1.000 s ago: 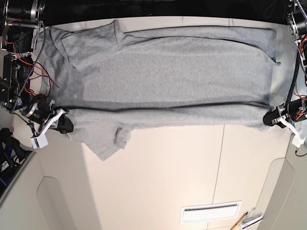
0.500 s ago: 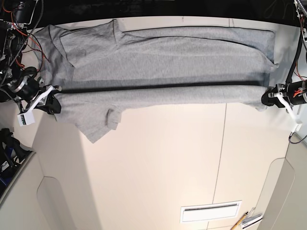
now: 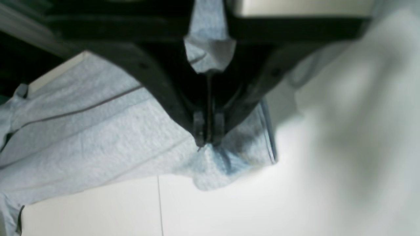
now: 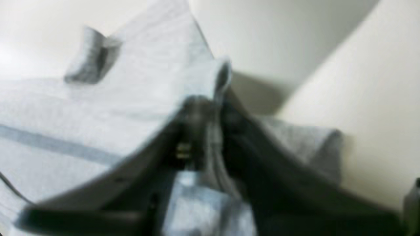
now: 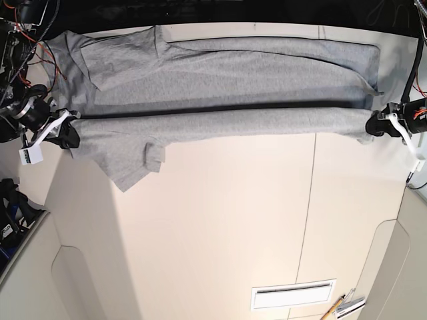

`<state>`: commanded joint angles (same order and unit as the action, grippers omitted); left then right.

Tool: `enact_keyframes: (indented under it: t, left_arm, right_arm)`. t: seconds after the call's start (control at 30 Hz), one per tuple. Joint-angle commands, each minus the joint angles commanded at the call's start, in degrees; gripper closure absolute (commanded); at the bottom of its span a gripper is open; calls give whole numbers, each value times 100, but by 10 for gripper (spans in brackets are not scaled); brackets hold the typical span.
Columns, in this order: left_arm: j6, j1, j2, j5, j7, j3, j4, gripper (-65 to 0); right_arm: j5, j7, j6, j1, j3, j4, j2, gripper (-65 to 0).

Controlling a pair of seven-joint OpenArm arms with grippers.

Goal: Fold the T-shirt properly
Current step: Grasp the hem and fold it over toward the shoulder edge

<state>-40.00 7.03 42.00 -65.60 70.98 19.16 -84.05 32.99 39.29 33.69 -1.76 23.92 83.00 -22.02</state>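
Note:
The grey T-shirt lies stretched sideways across the far part of the table, plain side up, no lettering visible. Its near long edge is lifted as a taut band between both grippers, with a sleeve hanging down at the left. My right gripper is shut on the T-shirt's edge at the base view's left; the cloth also shows pinched in the right wrist view. My left gripper is shut on the hem corner at the right, seen pinched in the left wrist view.
The cream table has a seam line running front to back. A white vent plate and a pencil lie near the front right. Cables and arm hardware crowd the far left corner.
Both grippers have carried the lifted edge of the T-shirt farther toward the back of the table, narrowing the exposed lower layer. The hanging sleeve has moved with it.

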Motion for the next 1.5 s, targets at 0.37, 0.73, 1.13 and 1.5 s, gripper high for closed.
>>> enact_keyframes:
  t: [0.37, 0.73, 1.13, 1.5]
  left_arm:
    - [0, 120, -269, 0, -4, 0, 0, 0]
    - [0, 173, -310, -22, -4, 0, 0, 0]
    - [0, 175, -310, -63, -4, 0, 0, 0]
    - [0, 175, -308, -299, 175, 0, -2, 0]
  right_arm:
    - [-131, -474, -103, 599, 2, -46, 243, -321]
    - [-874, -957, -85, 2000, -1204, -2369, 363, -321]
    - [-837, -946, -22, 2031, -2389, -2492, 411, -249]
    - [-232, 24, -20, 1814, -2114, -1904, 404, 0]
